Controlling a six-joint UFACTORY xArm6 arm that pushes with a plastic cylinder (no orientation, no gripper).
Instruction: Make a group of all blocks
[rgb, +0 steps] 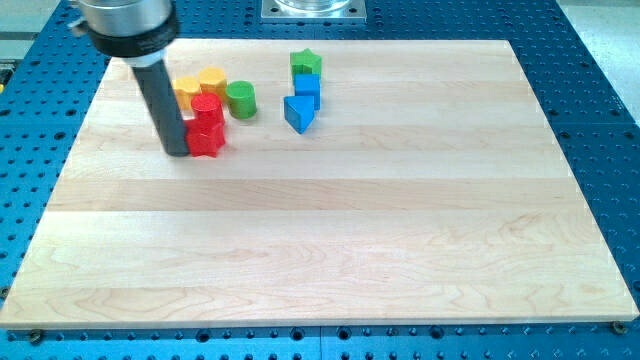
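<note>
My tip (177, 151) rests on the board at the view's upper left, touching the left side of a red block (207, 139). A second red block, a cylinder (207, 108), sits right behind it. A yellow block (187, 90) and a yellow cylinder (212, 81) lie just above the red ones. A green cylinder (241, 99) stands to their right. Further right, apart from these, a green star (306, 63), a blue cube (307, 86) and a blue triangular block (298, 113) form a close column.
The wooden board (330, 230) lies on a blue perforated table (600, 120). A metal mount (314, 9) sits at the view's top edge. The arm's dark rod (158, 95) rises from my tip toward the view's top left.
</note>
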